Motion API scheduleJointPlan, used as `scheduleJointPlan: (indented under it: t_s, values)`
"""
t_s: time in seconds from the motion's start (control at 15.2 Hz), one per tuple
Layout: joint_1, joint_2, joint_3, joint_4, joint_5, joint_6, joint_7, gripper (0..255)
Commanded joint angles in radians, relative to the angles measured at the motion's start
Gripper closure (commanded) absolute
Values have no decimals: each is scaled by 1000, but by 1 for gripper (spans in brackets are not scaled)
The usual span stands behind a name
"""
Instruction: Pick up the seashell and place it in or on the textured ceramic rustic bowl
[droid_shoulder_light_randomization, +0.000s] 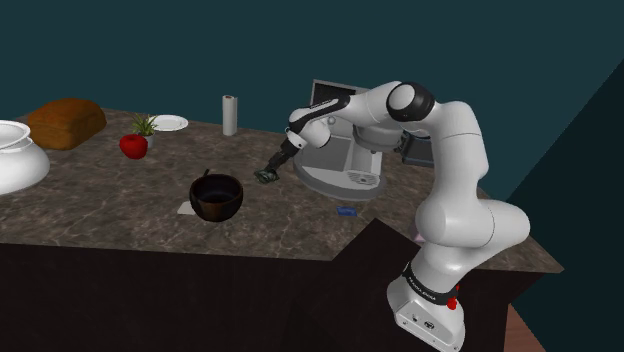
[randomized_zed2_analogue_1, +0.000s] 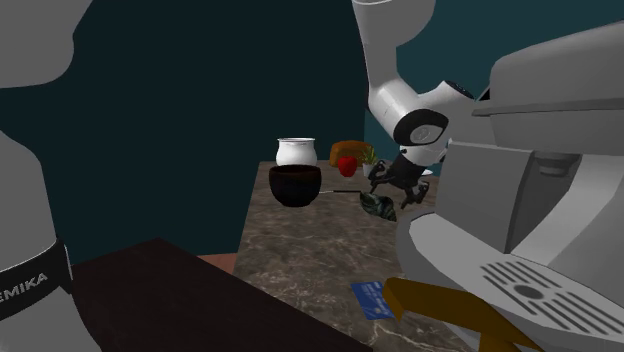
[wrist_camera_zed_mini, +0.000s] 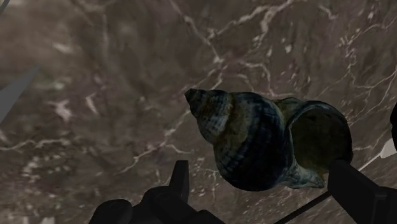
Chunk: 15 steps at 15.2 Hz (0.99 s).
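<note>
The seashell is a dark blue-green spiral whelk lying on the brown marble counter. It also shows as a small dark lump in the shoulder view, and below the hand in the second exterior view. My gripper is open and lowered over it, one finger on each side; one finger stands a little apart from the shell. In the shoulder view the gripper sits just above the shell. The dark brown bowl stands upright and empty, to the shoulder view's left of the shell.
A grey coffee machine stands right behind the arm. A paper towel roll, white plate, red fruit, bread loaf and white pot line the far side. A small blue item lies near the counter's notch.
</note>
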Motion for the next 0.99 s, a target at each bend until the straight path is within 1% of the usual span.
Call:
scheduleJointPlan:
  t_s: [0.0, 0.33, 0.4, 0.59, 0.66, 0.92]
  values:
    - [-4, 23, -9, -4, 0, -12, -2, 0]
    - [-6, 24, -7, -4, -3, -11, 0, 0]
    - [-8, 25, -8, 4, -4, -19, 0, 255]
    - [-1, 33, -12, 27, -9, -31, 4, 255]
    - [-5, 30, -12, 22, -8, -32, 2, 255]
    - [5, 31, -12, 32, -9, -36, 12, 255]
